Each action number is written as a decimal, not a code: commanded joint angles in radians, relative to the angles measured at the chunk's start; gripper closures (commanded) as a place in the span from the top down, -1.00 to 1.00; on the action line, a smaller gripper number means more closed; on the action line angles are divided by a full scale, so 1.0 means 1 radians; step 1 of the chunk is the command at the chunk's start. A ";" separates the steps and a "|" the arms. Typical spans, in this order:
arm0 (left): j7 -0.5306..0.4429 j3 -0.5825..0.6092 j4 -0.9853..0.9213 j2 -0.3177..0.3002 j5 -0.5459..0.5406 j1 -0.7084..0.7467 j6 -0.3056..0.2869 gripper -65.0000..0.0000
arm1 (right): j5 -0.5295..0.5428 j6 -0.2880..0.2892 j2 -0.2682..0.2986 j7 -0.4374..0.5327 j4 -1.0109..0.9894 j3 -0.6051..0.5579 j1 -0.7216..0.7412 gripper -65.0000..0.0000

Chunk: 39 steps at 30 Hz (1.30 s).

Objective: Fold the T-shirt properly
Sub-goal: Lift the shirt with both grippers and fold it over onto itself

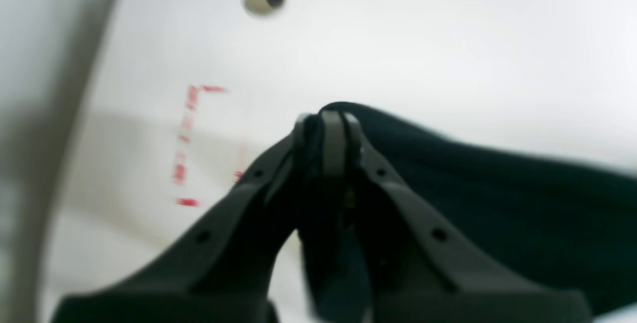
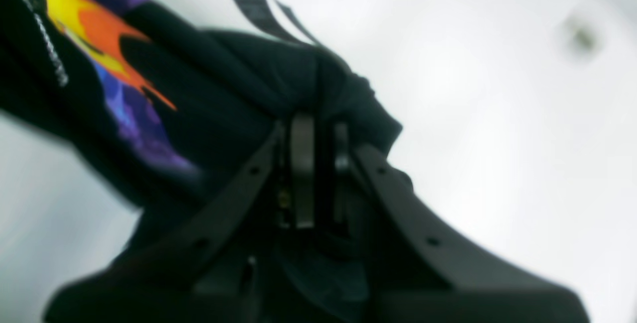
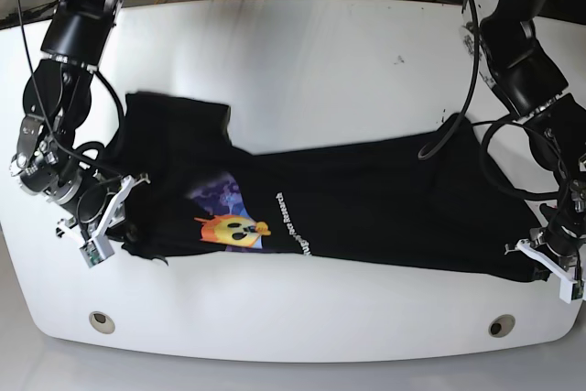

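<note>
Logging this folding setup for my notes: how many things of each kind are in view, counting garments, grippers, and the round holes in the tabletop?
Large black cloth T-shirt with the colourful graphic: 1
Dark grippers, left gripper and right gripper, each shut on the T-shirt: 2
Round holes in the white table, near-left hole and near-right hole: 2
Total: 5

Black T-shirt (image 3: 366, 199) w/ orange, yellow, blue, purple graphic (image 3: 229, 222) + white lettering; white table (image 3: 302, 61), red marks.
</note>
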 commanded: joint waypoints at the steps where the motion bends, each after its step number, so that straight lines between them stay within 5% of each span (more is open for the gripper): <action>1: -0.004 -0.003 0.086 -0.018 -0.009 -0.068 0.003 -0.99 | 0.008 -0.004 0.039 -0.005 0.020 0.007 0.094 -1.00; 10: 0.057 0.028 0.278 -0.036 -0.003 -0.232 0.002 -0.99 | 0.019 -0.004 0.074 -0.120 0.089 0.007 0.360 -1.00; 17: 0.057 0.124 0.281 -0.096 -0.010 -0.249 -0.018 -0.99 | 0.042 -0.004 0.106 -0.140 0.198 -0.051 0.365 -1.00; 22: 0.056 0.118 0.312 -0.099 -0.006 -0.144 -0.136 -0.99 | 0.056 -0.004 0.087 -0.140 0.280 -0.019 0.180 -1.00; 31: 0.051 0.016 0.350 -0.091 -0.009 0.199 -0.251 -1.00 | 0.053 -0.004 -0.032 -0.130 0.304 0.102 -0.225 -1.00; 39: -0.144 -0.054 0.329 -0.054 -0.007 0.546 -0.254 -1.00 | 0.056 -0.004 -0.154 -0.130 0.304 0.173 -0.496 -1.00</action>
